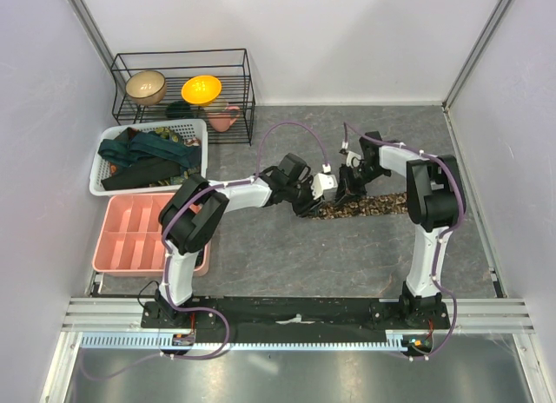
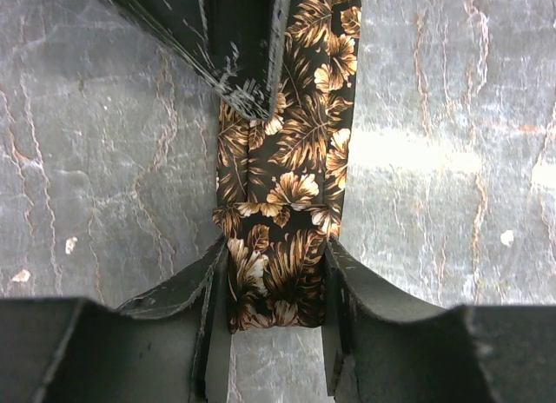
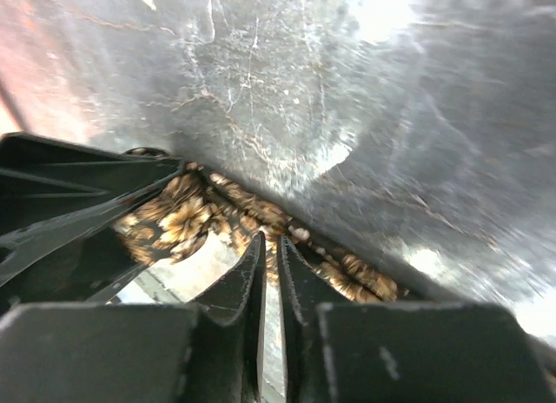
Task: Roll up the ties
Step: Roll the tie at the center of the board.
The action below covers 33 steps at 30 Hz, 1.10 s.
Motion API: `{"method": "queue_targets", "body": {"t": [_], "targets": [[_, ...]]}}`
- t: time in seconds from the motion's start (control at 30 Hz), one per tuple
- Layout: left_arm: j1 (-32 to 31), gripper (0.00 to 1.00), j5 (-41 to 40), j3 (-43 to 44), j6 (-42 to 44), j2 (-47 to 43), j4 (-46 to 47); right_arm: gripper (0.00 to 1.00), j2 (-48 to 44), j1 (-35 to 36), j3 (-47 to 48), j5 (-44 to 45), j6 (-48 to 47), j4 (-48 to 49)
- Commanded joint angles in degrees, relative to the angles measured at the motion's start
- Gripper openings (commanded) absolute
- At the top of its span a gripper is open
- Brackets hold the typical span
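- We saw the brown leaf-print tie point(image 1: 360, 206) lying flat on the grey desk point(image 1: 287, 255), just right of centre in the top view.
- The left claw point(image 2: 278, 257) pinched the tie's folded end across its width, low in the left wrist view.
- The right claw point(image 3: 269, 247) stood barely parted over the tie, gripping nothing visible.
- Other dark ties point(image 1: 143, 155) lay in the white basket point(image 1: 97, 188), upper left.

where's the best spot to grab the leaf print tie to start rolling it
Its short end, from straight above, one finger on each long edge. The leaf-print tie lies flat on the table as a narrow strip, so only its width fits the jaws; the left gripper straddles that end.
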Motion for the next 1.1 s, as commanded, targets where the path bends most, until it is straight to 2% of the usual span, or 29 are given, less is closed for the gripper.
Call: {"method": "queue_targets", "body": {"t": [0.0,0.2,0.43,0.6,0.77,0.8,0.9,1.0,1.07], "targets": [[0.77,0.1,1.39,0.11,4.01,-1.45,-7.83,0.14,3.05,2.06,-0.12,5.24,-1.84,0.67],[0.78,0.18,3.24,5.03,6.74,-3.74,-11.16,0.13,5.87,2.06,1.37,8.86,-2.46,-0.3],[0.6,0.22,4.39,6.44,10.96,-3.57,-17.22,0.12,6.93,2.14,2.78,11.06,-2.64,-1.27],[-0.45,0.2,-1.06,7.93,16.58,0.63,-24.34,0.12,7.28,2.14,3.39,11.23,-2.73,-1.09],[-2.12,0.21,-6.85,12.67,16.42,4.95,-31.02,0.13,6.32,2.06,3.66,8.87,-3.34,-1.01],[-2.39,0.21,-7.48,13.2,16.24,5.48,-31.55,0.15,5.79,1.97,3.66,6.34,-3.43,-1.09],[-2.83,0.22,-9.15,14.35,15.19,7.06,-32.44,0.29,2.36,1.36,3.31,-0.68,-2.64,-1.09],[-2.92,0.24,-10.38,15.05,15.27,8.38,-33.23,0.49,-0.89,0.48,2.17,-5.97,-1.24,-1.01],[-2.92,0.25,-10.56,15.05,15.1,8.74,-33.32,0.54,-2.74,0.47,-0.1,-10.9,-0.18,-0.31]]}}
